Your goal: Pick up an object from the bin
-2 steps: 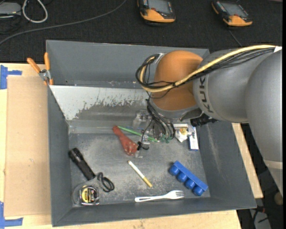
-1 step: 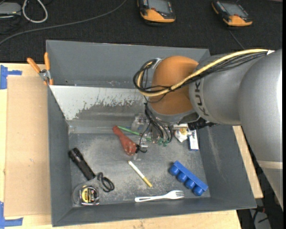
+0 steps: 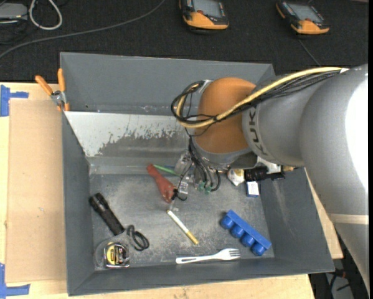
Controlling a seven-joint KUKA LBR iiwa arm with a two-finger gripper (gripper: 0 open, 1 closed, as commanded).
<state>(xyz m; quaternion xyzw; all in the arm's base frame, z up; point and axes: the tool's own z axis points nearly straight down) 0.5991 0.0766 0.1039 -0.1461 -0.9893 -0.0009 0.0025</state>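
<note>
My gripper [image 3: 184, 180] hangs below the arm's wrist, low over the middle of the bin floor. Its tip is at the right end of a red-handled tool [image 3: 160, 180] that lies slanted on the floor, and it touches or nearly touches that end. A thin green stick [image 3: 167, 167] runs from the tool towards the gripper. Just below the gripper lies a short white and yellow stick [image 3: 182, 227]. A small white and blue thing [image 3: 250, 182] sits to the right, partly under the arm.
A blue ridged block [image 3: 245, 232] lies at the front right and a white plastic fork [image 3: 208, 256] near the front wall. At the front left lie a black-handled tool [image 3: 114, 220] and a yellow tape measure [image 3: 113, 253]. The arm covers the bin's back right.
</note>
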